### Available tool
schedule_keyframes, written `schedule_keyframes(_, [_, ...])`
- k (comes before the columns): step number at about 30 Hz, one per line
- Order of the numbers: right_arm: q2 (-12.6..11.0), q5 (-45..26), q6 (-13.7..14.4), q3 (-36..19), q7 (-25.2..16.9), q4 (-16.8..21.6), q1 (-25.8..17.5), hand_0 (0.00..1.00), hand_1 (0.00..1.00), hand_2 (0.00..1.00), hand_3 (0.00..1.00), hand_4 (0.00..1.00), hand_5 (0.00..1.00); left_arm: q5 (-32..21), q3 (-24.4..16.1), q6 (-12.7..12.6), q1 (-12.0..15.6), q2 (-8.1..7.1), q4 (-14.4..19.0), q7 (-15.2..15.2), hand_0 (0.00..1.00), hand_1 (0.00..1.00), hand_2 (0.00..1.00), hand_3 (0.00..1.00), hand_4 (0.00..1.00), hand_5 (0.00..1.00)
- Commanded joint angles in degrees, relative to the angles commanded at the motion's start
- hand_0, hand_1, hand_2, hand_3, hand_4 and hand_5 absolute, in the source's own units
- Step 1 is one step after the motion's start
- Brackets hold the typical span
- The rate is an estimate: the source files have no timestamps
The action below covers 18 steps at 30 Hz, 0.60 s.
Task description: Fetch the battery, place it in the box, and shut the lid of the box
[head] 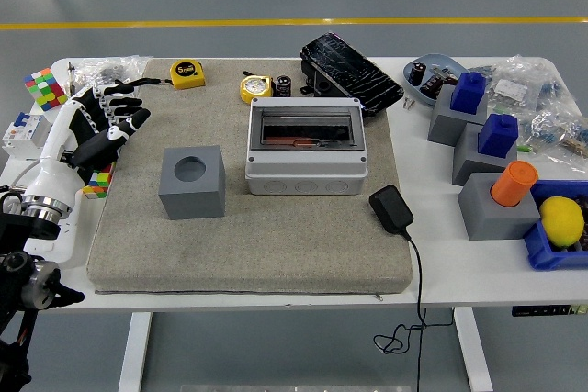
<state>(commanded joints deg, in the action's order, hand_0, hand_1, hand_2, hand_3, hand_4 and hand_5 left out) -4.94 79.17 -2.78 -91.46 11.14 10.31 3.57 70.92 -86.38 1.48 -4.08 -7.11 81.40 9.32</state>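
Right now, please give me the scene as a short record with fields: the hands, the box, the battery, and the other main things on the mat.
left hand: left hand over the mat's left edge, fingers spread, holding nothing
right hand: not in view
box: grey box at the mat's middle, lid closed, interior showing through its clear window
battery: small dark cylinder behind the box, beside the yellow tape measure; probably the battery
grey block: grey block with a round hole, left of the box
charger: black adapter on the mat's right edge
mat: grey mat on the white table

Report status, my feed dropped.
Left hand open, empty, at mat's left edge. Right arm unseen. Battery behind box, untouched. Path clear.
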Motion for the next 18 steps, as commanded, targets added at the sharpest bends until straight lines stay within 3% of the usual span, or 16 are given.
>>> schedule_keyframes(18, [0.0,0.2,0.0,-0.2,0.1,0.0,0.0,0.742,0.707,0.709,0.705,0.998,0.554,0.0,0.0,0.0,-0.1,0.11,0.0,0.0,0.496,0.580,0.568,0.603,0.998,0.291])
